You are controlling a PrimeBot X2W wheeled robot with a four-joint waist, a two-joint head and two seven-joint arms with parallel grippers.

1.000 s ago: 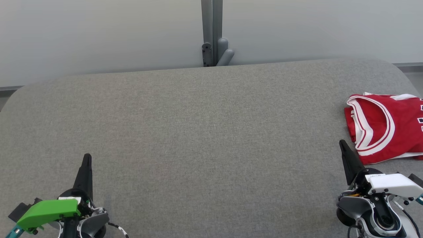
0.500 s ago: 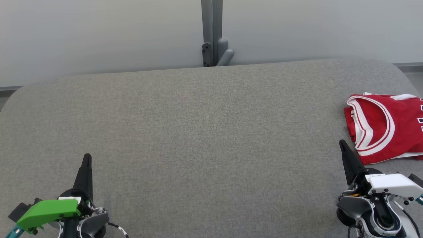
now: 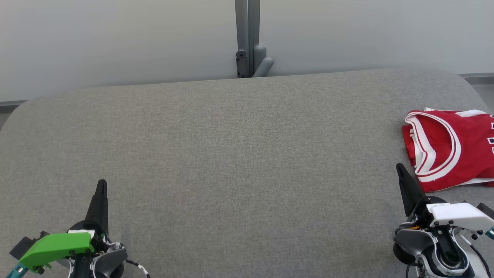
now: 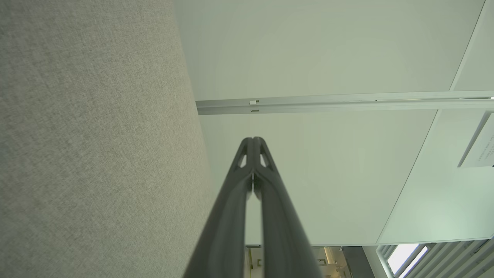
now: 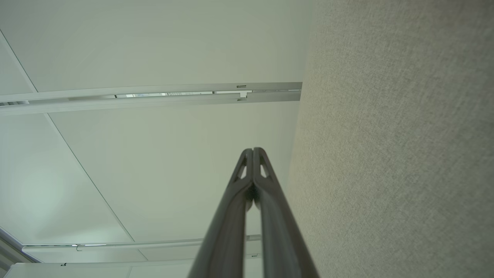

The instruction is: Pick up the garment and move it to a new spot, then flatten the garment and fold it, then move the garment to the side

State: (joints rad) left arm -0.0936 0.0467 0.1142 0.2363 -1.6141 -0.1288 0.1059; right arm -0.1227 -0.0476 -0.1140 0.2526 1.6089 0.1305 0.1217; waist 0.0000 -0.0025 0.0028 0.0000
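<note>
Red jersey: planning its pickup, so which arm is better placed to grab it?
Probably right. The right gripper, shut, sits just beside the red jersey without touching it; the left gripper, also shut, is far across the grey table.

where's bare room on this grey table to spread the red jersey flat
The middle of the grey fabric-covered table is bare, from the left gripper across to the right gripper and back to the far edge by the grey metal post. Crowded only at the right edge, where the red and white jersey lies just past the right gripper.
</note>
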